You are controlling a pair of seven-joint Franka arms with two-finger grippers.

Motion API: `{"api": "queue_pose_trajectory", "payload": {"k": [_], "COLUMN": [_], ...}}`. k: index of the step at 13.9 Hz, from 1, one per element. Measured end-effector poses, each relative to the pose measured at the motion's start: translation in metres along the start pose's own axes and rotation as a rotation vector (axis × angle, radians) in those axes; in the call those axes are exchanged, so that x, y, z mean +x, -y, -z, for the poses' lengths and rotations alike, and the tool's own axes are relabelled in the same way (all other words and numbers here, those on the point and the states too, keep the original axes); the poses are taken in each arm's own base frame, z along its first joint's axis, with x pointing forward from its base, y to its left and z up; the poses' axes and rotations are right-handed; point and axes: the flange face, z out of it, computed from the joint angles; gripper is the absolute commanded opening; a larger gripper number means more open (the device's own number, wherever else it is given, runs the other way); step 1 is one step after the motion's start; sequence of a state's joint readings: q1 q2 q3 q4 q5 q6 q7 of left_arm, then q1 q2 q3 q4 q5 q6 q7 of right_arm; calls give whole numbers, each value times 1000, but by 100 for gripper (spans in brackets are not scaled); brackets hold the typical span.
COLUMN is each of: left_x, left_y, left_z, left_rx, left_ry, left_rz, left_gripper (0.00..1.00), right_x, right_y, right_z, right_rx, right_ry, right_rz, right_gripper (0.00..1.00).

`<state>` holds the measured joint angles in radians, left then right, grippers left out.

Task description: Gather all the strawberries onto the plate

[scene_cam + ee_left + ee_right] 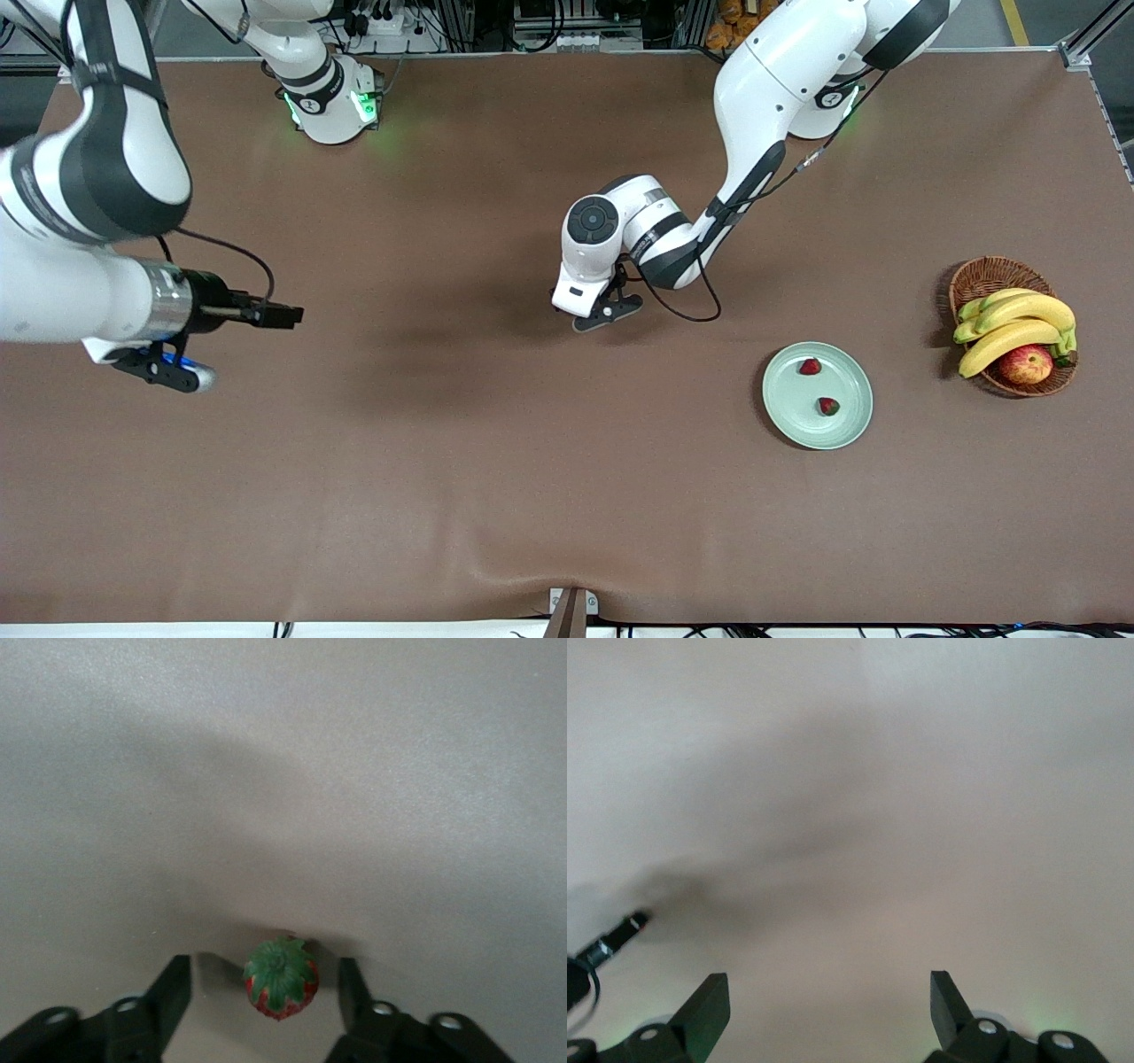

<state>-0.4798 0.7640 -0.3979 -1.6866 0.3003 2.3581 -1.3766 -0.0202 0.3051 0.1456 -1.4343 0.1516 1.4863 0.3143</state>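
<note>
At the middle of the brown surface, we see the left hand lowered around a strawberry, green cap up. Its 2 fingers stand apart, 1 on either side of the berry, neither pressing it; the berry rests on the surface between them. In the front view the hand's body hides this berry. We count 2 more strawberries on the pale mint plate, toward the left arm's end: 1 near the rim closest to the robots, the other nearer the front camera. Beside the plate, a wicker basket holds bananas and an apple. The right hand moves, spread wide and empty, over bare surface at the right arm's end.
</note>
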Motion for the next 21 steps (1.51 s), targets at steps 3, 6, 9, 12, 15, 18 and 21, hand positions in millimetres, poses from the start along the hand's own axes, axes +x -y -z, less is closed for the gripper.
{"api": "queue_pose_trajectory", "payload": {"k": [3, 6, 9, 12, 15, 18, 21], "left_x": [0, 3, 48, 145, 244, 300, 318], "left_y": [0, 1, 11, 64, 151, 231, 268], "left_z": [0, 2, 26, 80, 112, 98, 78], "left_rx": [1, 14, 14, 12, 20, 46, 69], "left_ry": [0, 0, -24, -64, -79, -51, -16], "left_rz": [-1, 3, 69, 228, 408, 521, 517], "left_gripper": [0, 0, 0, 0, 0, 0, 0], "right_x": [-39, -73, -118, -132, -114, -78, -68], "right_y": [-11, -23, -39, -40, -37, -40, -43], "right_z": [43, 44, 32, 57, 90, 95, 94], "right_rx": [-5, -15, -27, -62, -74, -73, -73], "right_ry": [-71, -147, -206, -287, -258, -216, -204], "right_rz": [69, 115, 127, 143, 143, 128, 122], "right_gripper": [100, 100, 100, 100, 100, 100, 100]}}
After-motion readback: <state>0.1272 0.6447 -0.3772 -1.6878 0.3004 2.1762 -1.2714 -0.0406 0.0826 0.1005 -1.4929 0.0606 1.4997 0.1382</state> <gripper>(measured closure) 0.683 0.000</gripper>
